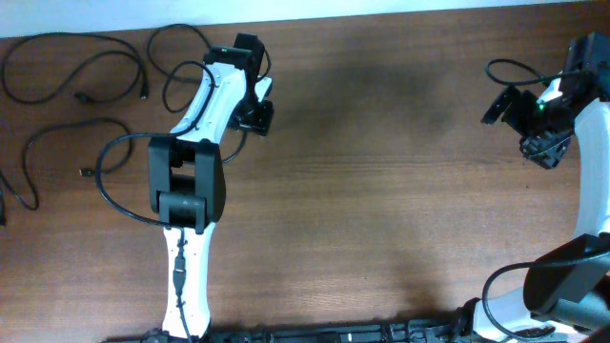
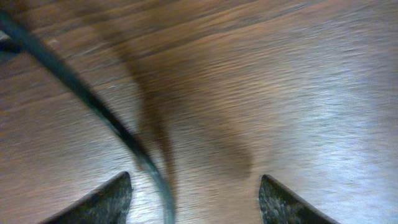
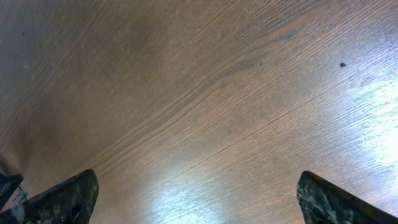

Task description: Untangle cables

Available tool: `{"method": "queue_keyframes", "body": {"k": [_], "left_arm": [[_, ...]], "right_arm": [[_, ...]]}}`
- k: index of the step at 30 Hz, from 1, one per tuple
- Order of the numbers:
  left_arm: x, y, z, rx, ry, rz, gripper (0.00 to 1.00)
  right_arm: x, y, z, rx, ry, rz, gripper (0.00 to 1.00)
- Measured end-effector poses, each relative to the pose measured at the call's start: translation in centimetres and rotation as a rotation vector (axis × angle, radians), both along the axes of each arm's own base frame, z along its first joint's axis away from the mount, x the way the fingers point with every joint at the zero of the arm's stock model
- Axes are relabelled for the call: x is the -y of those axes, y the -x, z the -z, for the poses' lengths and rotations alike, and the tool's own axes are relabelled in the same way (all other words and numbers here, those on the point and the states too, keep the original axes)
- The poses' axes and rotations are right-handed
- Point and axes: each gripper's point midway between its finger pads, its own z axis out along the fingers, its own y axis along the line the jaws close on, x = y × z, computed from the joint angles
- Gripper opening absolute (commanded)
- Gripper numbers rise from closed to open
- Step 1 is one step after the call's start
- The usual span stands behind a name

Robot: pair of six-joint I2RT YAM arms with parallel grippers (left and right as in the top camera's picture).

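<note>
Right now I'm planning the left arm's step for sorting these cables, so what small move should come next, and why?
Probably lower the left claw and shift it slightly left onto the black cable. Its jaws stand open over the wood, and the cable runs between the two, nearer the left finger. The right claw is open over bare table, far from any cable.

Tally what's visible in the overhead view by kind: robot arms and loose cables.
Robot arms: 2, left arm and right arm.
Loose black cables: 3 traceable, top-left cable, lower-left cable, cable beside left arm.
Total: 5.
</note>
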Motion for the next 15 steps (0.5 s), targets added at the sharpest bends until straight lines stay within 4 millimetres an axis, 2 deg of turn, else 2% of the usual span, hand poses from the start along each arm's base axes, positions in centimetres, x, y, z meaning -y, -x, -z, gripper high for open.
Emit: {"method": "queue_keyframes", "body": {"k": [2,4,10,12,14,15], "left_arm": [[-1.0,0.0,0.2,0.002,-0.049,0.008,0.33],[-2.3,0.1,0.4,0.000,-0.107,0.005,0.24],[-4.2,0.0,0.5,0.002,-0.161,-0.007,0.24],[-4.8,-0.1,0.4,0.002,-0.167,-0.019,0.27],[-5.8,-0.2,0.4,0.002,-0.174,-0.036,0.42],[-6.2,-0.3,0.4,0.002,-0.181,-0.038,0.45]], "right_arm": [[0.0,0.0,0.0,0.000,0.000,0.000,0.99],[0.0,0.0,0.0,0.000,0.000,0.000,0.99],[0.0,0.0,0.0,0.000,0.000,0.000,0.99],[0.0,0.0,0.0,0.000,0.000,0.000,0.99],[0.0,0.0,0.0,0.000,0.001,0.000,0.99],[0.0,0.0,0.0,0.000,0.000,0.000,0.99]]}}
